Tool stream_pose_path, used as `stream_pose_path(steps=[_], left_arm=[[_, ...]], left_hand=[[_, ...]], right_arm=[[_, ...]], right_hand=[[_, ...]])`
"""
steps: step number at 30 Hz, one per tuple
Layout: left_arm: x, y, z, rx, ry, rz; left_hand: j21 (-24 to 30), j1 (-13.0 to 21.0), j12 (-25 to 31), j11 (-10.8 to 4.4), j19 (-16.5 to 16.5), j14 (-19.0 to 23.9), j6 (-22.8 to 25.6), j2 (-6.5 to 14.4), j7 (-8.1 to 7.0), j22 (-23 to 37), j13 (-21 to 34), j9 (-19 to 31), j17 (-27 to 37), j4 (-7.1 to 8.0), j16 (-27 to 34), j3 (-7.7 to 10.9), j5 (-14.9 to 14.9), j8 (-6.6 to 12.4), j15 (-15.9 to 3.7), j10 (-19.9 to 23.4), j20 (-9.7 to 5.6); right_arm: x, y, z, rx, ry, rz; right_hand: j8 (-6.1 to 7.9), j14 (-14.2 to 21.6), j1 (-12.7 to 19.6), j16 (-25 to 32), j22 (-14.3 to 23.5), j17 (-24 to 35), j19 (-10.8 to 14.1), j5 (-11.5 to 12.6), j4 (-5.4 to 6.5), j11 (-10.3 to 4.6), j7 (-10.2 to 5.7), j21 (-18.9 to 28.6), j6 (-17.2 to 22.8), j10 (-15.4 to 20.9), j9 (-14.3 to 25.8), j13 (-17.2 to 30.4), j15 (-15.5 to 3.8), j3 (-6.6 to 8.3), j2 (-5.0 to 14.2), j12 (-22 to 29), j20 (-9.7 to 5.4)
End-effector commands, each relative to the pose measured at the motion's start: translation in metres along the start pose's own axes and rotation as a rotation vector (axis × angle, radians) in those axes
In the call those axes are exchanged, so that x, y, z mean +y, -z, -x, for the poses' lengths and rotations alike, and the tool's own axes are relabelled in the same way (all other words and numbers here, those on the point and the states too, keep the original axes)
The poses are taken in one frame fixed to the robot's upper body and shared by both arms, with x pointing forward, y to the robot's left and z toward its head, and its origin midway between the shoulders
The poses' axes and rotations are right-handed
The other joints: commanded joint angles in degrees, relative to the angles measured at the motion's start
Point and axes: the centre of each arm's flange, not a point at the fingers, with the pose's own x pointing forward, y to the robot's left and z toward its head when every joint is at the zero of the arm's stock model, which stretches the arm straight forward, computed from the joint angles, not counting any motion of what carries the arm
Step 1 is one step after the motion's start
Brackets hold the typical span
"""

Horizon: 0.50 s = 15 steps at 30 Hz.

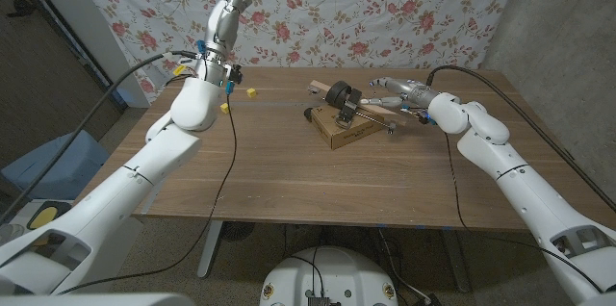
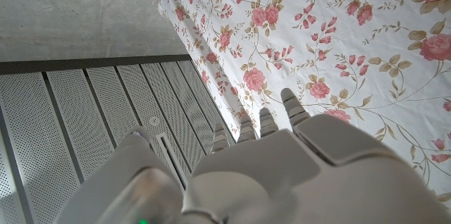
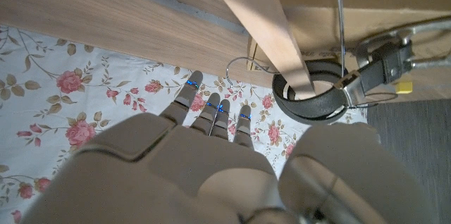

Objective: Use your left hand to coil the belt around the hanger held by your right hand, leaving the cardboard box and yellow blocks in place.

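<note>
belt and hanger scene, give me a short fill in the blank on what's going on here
1. The left hand is raised above the table, holding ____.
2. The belt is coiled around the wooden ____.
3. The hanger lies on top of the ____ box.
4. The blocks near the left arm are coloured ____.

Missing words: nothing; hanger; cardboard; yellow
</note>
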Motion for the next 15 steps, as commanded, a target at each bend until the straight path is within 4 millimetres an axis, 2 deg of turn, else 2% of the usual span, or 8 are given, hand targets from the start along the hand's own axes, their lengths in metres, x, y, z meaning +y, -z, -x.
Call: stream_pose_path(steps=[1, 6, 10, 13, 15], left_arm=[[0.009, 0.004, 0.009, 0.036, 0.018, 0.003], [0.010, 0.009, 0.015, 0.066, 0.030, 0.016], [0.008, 0.014, 0.020, 0.091, 0.038, 0.035], [0.008, 0.017, 0.023, 0.103, 0.034, 0.049], [0.008, 0.020, 0.030, 0.118, 0.021, 0.063]], left_hand=[[-0.5, 0.6, -0.1, 0.12, -0.8, -1.0, -0.4, 0.1, 0.30, 0.2, 0.0, 0.0, 0.1, -0.36, 0.1, 0.20, 0.3, 0.10, 0.14, -0.8, 0.03], [-0.8, 0.6, -0.1, 0.10, -1.3, -1.7, -0.4, 0.2, 0.18, 0.2, 0.0, 0.0, 0.1, -0.38, -0.1, 0.11, 0.2, 0.12, 0.34, -1.0, -0.03], [-1.1, 0.5, -0.2, 0.32, -1.8, -2.3, -0.5, 0.2, 0.26, 0.2, 0.0, 0.0, 0.1, -0.40, -0.2, 0.01, 0.2, 0.13, 0.42, -1.4, -0.08], [-1.3, 0.5, -0.3, 0.57, -2.0, -2.7, -0.7, 0.2, 0.43, 0.2, 0.0, 0.0, 0.1, -0.39, -0.3, -0.08, 0.2, 0.10, 0.61, -1.8, -0.19], [-1.5, 0.5, -0.3, 0.61, -2.2, -2.8, -0.8, 0.3, 0.51, 0.2, 0.0, 0.0, 0.1, -0.38, -0.3, -0.12, 0.2, 0.07, 0.66, -1.9, -0.25]], right_arm=[[-0.011, 0.002, 0.007, -0.045, 0.132, -0.359], [-0.014, 0.002, 0.013, -0.087, 0.245, -0.538], [-0.017, 0.001, 0.017, -0.115, 0.330, -0.639], [-0.018, 0.001, 0.019, -0.124, 0.374, -0.675], [-0.019, 0.001, 0.020, -0.133, 0.428, -0.748]], right_hand=[[-0.23, -0.5, 0.3, -0.3, 0.1, -0.2, 0.3, 0.1, 0.17, -0.04, -0.94, -0.1, 0.2, -0.2, 0.0, -0.3, -0.32, 0.45, 1.57, -0.5, 0.13], [-0.44, 0.1, 0.5, -0.4, 0.1, -0.8, 1.4, 0.4, -0.04, 0.08, -1.39, -0.1, 0.9, 0.6, -0.2, -0.9, -0.32, 1.07, 3.25, -0.9, -0.56], [-0.47, 0.4, 1.0, -0.6, 0.0, -1.6, 2.2, 0.6, -0.43, 0.40, -1.39, -0.4, 2.2, 1.6, -0.4, -1.7, -0.70, 1.47, 4.38, -1.2, -1.66], [-0.52, -0.3, 1.5, -1.4, -0.1, -2.6, 0.7, 0.7, -0.86, 0.06, -1.47, -1.5, 3.6, 2.3, -0.5, -2.5, -1.26, 1.68, 5.05, -1.8, -2.22], [-1.07, -0.8, 1.9, -2.5, -0.2, -4.2, -2.5, 0.8, -1.23, -0.29, -1.50, -3.6, 4.5, 2.9, -0.7, -3.6, -1.73, 1.72, 5.66, -2.7, -2.26]])
